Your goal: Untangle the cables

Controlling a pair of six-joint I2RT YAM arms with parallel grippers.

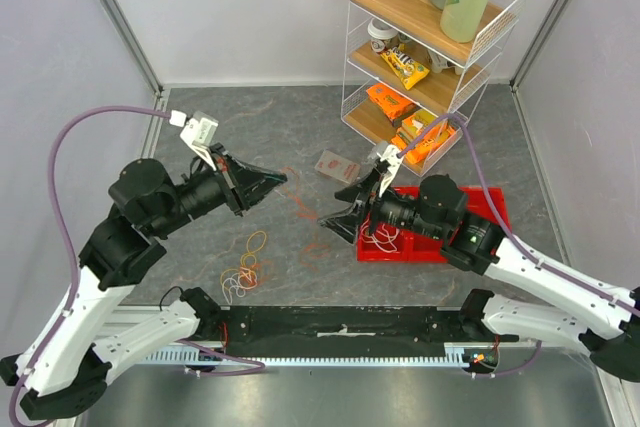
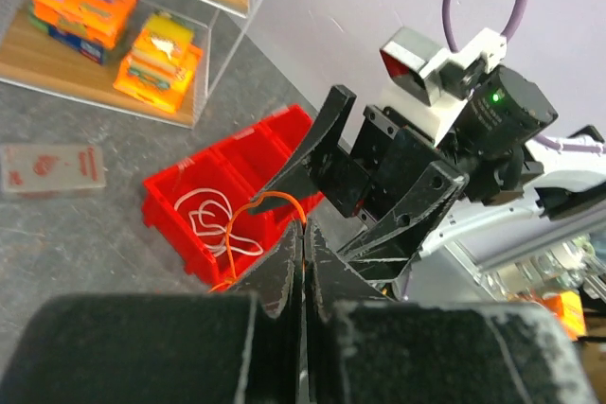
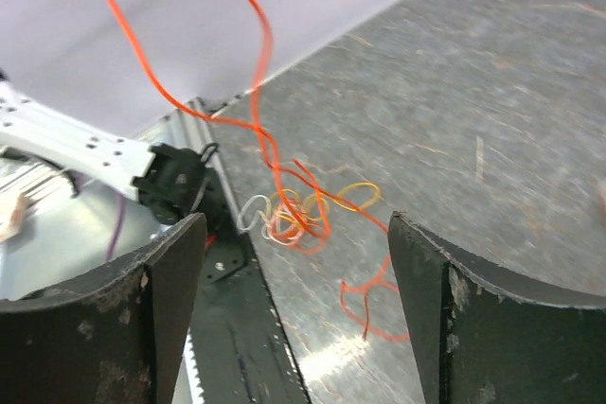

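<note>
Left gripper [image 1: 283,179], centre-left of the overhead view, was pinched tight on a thin orange cable [image 3: 269,40], fingers pressed together with the strand caught between the tips. That orange cable dropped in a slack, wavy line from the top of the right wrist view down, clear of the tangle of thin floppy cables [image 3: 301,215]: white, yellow, orange and red loops knotted in one small heap, lying on the grey mottled tabletop [image 1: 300,137] at lower centre-left of the overhead view. The right gripper [image 1: 335,209] hung just right of centre, fingers spread wide, nothing between them. To its right, a looped white cable [image 1: 380,237] lay inside the red plastic bin [image 1: 480,209].
</note>
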